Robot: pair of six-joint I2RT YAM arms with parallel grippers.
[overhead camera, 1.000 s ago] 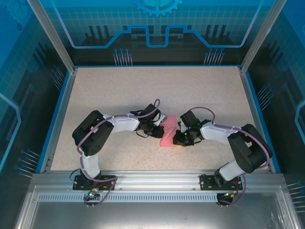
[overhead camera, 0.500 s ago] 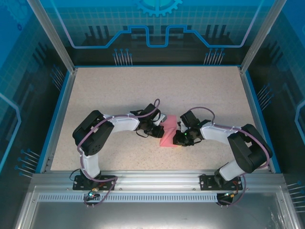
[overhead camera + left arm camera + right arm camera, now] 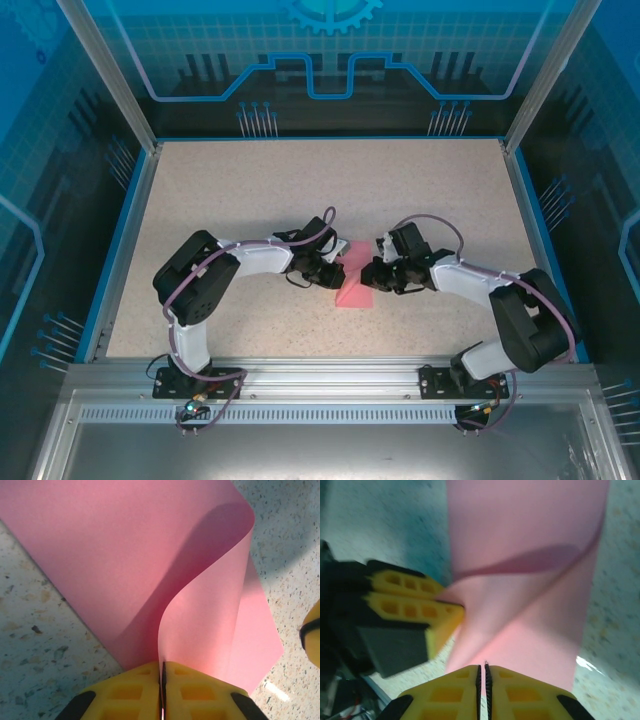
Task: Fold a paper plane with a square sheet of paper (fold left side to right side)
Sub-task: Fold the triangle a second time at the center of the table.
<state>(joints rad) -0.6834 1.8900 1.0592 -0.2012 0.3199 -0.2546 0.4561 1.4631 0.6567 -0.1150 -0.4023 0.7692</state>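
The square sheet of paper point(image 3: 354, 282) is pink and lies mid-table between my two grippers. My left gripper point(image 3: 334, 270) is shut on its edge. In the left wrist view the paper point(image 3: 125, 555) rises out of the closed jaws point(image 3: 162, 664) and curls over to the right above its flat lower part. My right gripper point(image 3: 376, 274) stands at the sheet's right side. Its jaws point(image 3: 482, 666) are shut, with their tips just over the paper point(image 3: 530, 555), and I see nothing pinched between them. The right wrist view also shows the left gripper point(image 3: 456, 604) holding the lifted corner.
The speckled beige table point(image 3: 300, 190) has a raised blue rim point(image 3: 122, 250) and dark blue patterned walls on three sides. An aluminium rail point(image 3: 320, 385) carrying both arm bases runs along the near edge. There is free table behind and to both sides of the paper.
My right gripper has moved up and back from the sheet's lower right corner, and the arm has swung outward. My left gripper keeps its hold in the same place.
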